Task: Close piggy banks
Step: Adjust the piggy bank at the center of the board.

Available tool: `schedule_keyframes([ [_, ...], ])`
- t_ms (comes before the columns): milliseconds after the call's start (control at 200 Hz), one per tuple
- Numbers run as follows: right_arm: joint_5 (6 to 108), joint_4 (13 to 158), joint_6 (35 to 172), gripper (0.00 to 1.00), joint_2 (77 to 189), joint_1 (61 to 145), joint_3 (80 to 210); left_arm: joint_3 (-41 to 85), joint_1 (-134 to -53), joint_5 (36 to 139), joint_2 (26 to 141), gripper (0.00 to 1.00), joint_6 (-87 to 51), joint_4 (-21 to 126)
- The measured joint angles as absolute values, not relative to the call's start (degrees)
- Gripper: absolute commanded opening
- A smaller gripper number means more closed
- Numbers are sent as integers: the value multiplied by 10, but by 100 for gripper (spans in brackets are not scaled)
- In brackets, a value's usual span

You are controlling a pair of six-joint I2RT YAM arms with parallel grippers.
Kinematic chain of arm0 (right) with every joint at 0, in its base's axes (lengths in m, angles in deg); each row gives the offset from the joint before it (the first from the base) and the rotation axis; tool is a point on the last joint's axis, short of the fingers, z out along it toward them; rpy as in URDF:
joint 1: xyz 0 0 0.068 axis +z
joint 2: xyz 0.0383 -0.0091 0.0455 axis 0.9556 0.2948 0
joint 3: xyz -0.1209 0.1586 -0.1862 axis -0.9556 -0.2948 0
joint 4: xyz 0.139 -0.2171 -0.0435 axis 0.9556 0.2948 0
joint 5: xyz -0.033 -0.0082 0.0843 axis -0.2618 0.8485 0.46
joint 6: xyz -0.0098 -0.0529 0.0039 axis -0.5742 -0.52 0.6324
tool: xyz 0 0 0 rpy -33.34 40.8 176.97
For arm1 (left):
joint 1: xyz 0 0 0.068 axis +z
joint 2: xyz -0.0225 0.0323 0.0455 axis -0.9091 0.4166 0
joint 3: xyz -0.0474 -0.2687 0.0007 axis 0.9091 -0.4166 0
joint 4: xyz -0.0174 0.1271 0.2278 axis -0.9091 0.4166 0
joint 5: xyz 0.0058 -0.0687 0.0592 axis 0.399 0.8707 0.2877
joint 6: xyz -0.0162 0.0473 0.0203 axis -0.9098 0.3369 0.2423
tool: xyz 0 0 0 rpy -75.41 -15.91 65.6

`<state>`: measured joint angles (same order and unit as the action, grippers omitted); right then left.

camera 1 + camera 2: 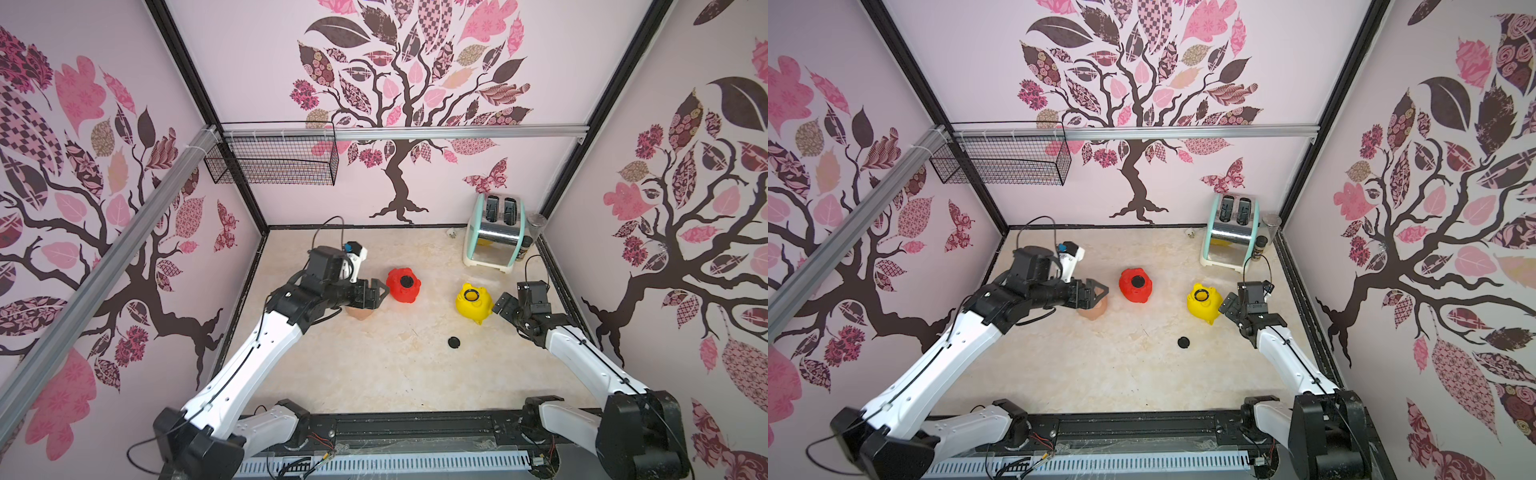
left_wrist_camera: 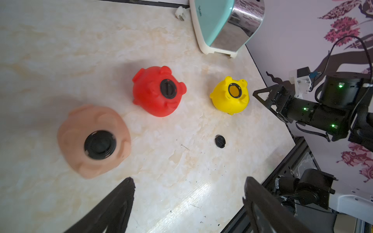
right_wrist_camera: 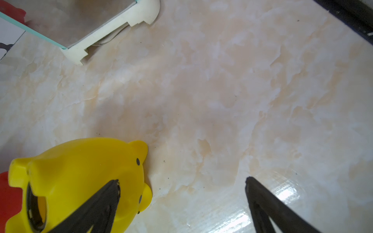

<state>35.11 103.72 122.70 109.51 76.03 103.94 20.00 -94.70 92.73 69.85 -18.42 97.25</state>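
Jaws spread, empty, both sides: left gripper [image 2: 188,179] over peach pig [image 2: 93,141], right gripper [image 3: 182,180] beside yellow pig [image 1: 473,302]. Peach and red pig [image 1: 403,284] look plugged, two of three done. Yellow, red's 3 o'clock, hole open; loose plug [image 1: 454,342] at its 7 o'clock, unfitted

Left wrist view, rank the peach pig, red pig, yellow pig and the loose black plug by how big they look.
1. peach pig
2. red pig
3. yellow pig
4. loose black plug
The pigs' order may just reflect nearness to the camera.
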Motion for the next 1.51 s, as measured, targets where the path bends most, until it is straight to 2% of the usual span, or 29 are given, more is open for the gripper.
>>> schedule_keyframes([
  [225,358,1037,1234,95,1064,760,1014,378,-1016,937,912,77,-165,954],
  [425,392,1035,1233,84,1052,760,987,530,-1033,947,1088,69,-155,952],
  [575,420,1032,1224,81,1044,760,964,641,-1039,958,1204,62,-163,957],
  [730,443,1031,1215,76,1031,760,956,751,-1044,970,1307,61,-174,959],
  [1070,477,1023,1207,70,1042,760,956,874,-1052,991,1437,60,-205,950],
  [1506,491,1022,1205,69,1068,760,956,933,-1058,1000,1512,56,-241,915],
])
